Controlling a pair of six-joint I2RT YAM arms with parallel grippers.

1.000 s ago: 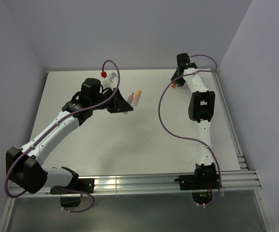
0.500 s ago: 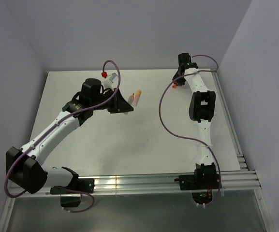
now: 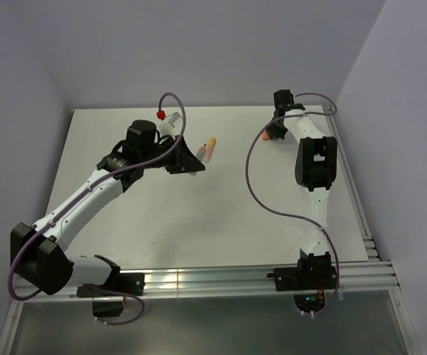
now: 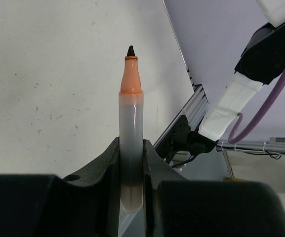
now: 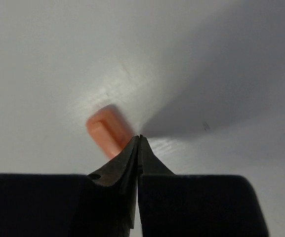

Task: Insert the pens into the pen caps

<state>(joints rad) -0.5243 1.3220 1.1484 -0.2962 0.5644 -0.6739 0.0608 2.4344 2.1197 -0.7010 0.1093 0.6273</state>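
My left gripper (image 3: 192, 158) is shut on a whitish translucent pen (image 3: 209, 150) with an orange neck and black tip. In the left wrist view the pen (image 4: 131, 113) stands up between the fingers of that gripper (image 4: 131, 144), above the table. My right gripper (image 3: 273, 131) is at the far right of the table, tips down at the surface. Its jaws are pressed together with nothing between them (image 5: 140, 139). An orange pen cap (image 5: 105, 130) lies on the table just beyond and left of the tips, partly hidden by the left finger; it also shows in the top view (image 3: 267, 134).
The white table (image 3: 198, 222) has walls at the back and both sides. A metal rail (image 3: 235, 279) runs along the near edge and another along the right edge (image 3: 350, 185). Purple cables loop over both arms.
The right arm has shifted slightly to the right at the far corner, its gripper now closed from partly open to shut by the orange cap. The left arm and its pen have not moved.
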